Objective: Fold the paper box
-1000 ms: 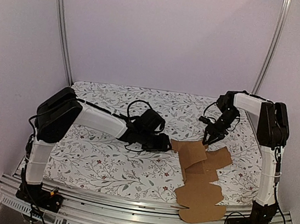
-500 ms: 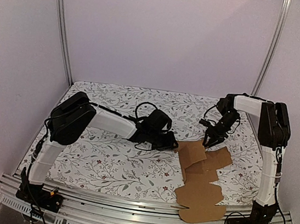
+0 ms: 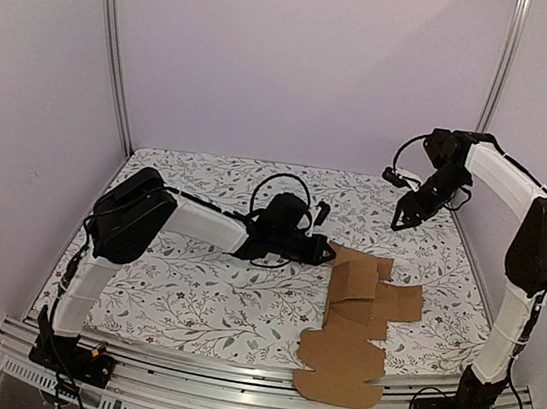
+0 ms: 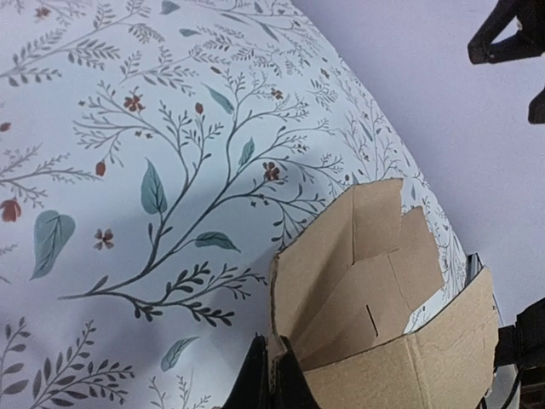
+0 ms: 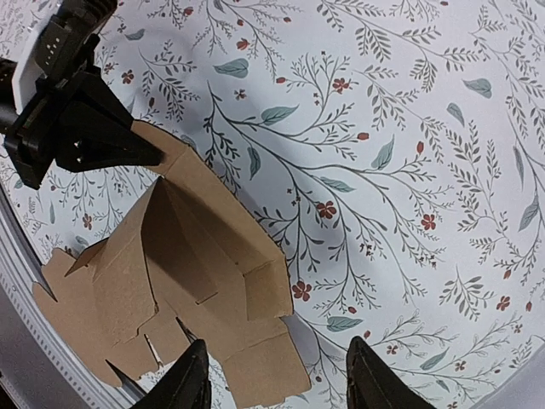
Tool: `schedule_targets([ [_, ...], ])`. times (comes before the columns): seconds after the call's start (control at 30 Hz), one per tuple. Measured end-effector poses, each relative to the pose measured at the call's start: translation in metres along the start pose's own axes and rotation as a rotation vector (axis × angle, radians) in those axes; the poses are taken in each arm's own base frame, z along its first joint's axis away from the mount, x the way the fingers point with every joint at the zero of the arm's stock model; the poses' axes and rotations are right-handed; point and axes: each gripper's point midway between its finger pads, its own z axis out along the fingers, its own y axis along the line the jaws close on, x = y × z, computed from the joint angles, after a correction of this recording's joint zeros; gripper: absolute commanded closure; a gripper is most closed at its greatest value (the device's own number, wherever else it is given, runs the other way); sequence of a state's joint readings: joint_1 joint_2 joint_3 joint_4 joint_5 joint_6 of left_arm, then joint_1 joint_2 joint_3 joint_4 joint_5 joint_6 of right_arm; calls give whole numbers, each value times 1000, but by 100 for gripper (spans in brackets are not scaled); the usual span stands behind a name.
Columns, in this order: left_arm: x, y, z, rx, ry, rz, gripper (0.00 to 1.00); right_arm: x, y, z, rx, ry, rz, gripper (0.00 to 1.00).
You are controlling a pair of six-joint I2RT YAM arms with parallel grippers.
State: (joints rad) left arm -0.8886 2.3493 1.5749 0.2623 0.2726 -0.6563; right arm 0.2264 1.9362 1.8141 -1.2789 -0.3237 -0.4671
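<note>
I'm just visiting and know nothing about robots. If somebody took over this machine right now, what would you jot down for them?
Left end effector: shut on the left edge of the paper box.
Right end effector: open, empty, raised above the far right of the table.
Box: mostly a flat sheet at the right front, near end hanging over the table edge, panels by the grip lifted.
Done: first panels raised.
Left: fold all sides up, tuck the tabs.

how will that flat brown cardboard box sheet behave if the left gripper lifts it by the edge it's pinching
Probably floppy: the creased brown cardboard sheet is bent up along its fold lines beside the left gripper, so panels would likely hinge and droop. It looks thin and light, so a push should slide it over the floral tablecloth.
</note>
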Motion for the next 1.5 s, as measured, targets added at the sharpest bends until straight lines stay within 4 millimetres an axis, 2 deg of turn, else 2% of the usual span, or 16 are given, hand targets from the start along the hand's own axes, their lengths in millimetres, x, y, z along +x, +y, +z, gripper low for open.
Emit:
schedule_targets([
  [0.07,-5,-10,-3,36,-9,60,98,-6,2,-11,13,-25,-42,44],
  [0.13,-12,-22,-7,78,-23,114,98,-7,5,-13,11,-23,-77,43],
  [0.33,-31,-62,-26,227,-83,227,98,-2,16,-4,-23,16,-163,42],
  [0.53,-34,-80,-32,317,-94,273,97,-6,26,5,-88,9,-232,46],
  [0.77,-35,-86,-34,345,-101,299,97,-16,38,16,-148,-6,-312,66],
  [0.83,-35,-85,-34,342,-102,305,97,-16,41,19,-164,-4,-320,68],
  [1.07,-37,-82,-33,323,-96,316,97,-21,45,17,-185,-28,-335,54],
  [1.3,-36,-80,-33,317,-95,329,97,-56,45,-17,-147,-162,-398,45],
  [1.37,-35,-80,-33,318,-97,333,97,-53,48,-15,-154,-158,-412,44],
  [1.5,-30,-76,-33,316,-93,336,97,-35,51,5,-188,-91,-408,44],
])
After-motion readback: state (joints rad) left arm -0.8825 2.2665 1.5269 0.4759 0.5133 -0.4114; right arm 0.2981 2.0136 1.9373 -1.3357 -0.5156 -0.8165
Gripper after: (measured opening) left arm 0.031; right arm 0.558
